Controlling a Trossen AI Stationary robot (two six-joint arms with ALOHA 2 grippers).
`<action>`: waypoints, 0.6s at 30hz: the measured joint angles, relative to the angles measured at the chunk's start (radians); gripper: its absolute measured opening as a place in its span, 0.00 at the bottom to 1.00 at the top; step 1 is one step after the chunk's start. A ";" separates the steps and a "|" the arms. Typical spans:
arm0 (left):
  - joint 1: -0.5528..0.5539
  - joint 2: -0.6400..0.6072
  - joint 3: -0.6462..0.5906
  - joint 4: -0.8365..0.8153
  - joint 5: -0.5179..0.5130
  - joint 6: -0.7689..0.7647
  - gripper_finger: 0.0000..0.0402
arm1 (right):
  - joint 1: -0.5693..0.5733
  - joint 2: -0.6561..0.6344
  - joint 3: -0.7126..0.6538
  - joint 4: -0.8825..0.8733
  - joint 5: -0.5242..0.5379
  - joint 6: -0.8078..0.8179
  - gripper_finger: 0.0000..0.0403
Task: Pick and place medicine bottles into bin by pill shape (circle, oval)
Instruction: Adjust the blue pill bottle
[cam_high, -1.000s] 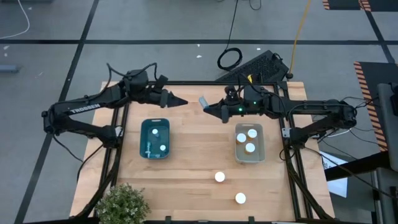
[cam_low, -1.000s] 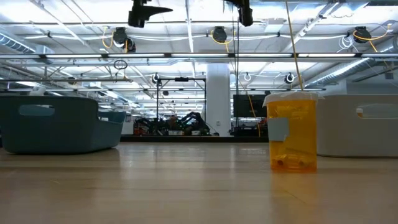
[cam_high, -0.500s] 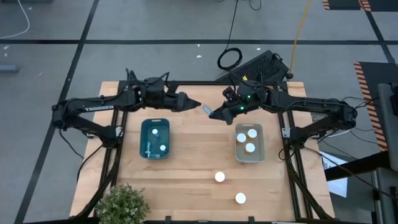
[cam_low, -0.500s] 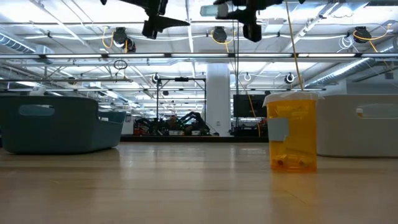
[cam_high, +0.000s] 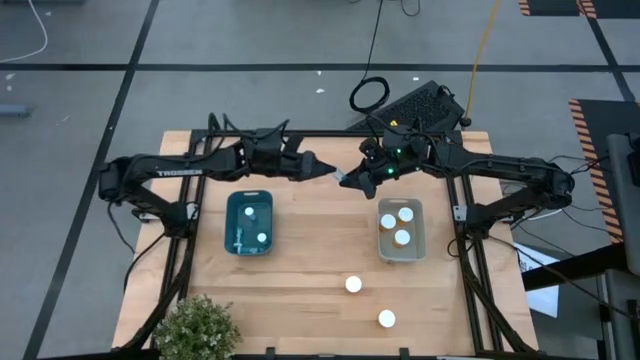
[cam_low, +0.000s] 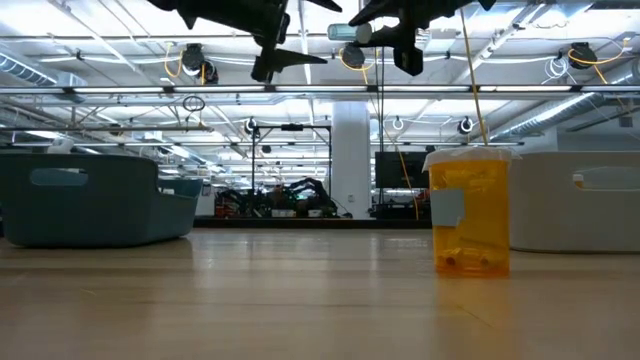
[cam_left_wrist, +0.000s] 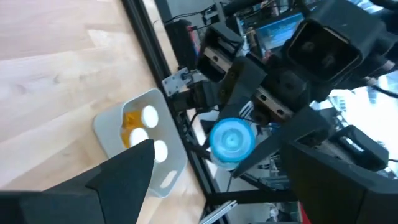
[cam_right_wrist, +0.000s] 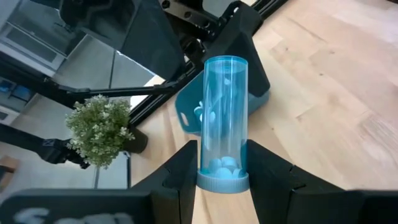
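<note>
Handover looking likely: right gripper (cam_high: 345, 181) is clenching a clear blue cylindrical pill bottle (cam_right_wrist: 222, 121) w/ blue cap, held high mid-table at far edge, while left gripper (cam_high: 328, 170) is spreading its fingers just beside it, facing the base.

Seen from above, the teal plastic bin (cam_high: 249, 222) sat at nine o'clock of the wooden table (cam_high: 320, 270), the grey plastic bin (cam_high: 400, 231) at three. Two white-capped medicine bottles (cam_high: 353, 285) stood loose toward five o'clock, the small potted plant (cam_high: 198, 326) at seven.
</note>
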 joint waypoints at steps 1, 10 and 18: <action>0.000 0.004 0.000 0.006 0.000 -0.006 0.87 | -0.002 0.000 0.000 -0.001 0.001 -0.005 0.28; 0.006 0.023 0.000 -0.004 0.000 -0.026 0.74 | -0.003 0.027 0.000 0.004 0.026 -0.005 0.28; 0.015 0.024 0.000 0.000 0.000 -0.032 0.49 | -0.003 0.060 0.000 0.017 0.024 0.010 0.28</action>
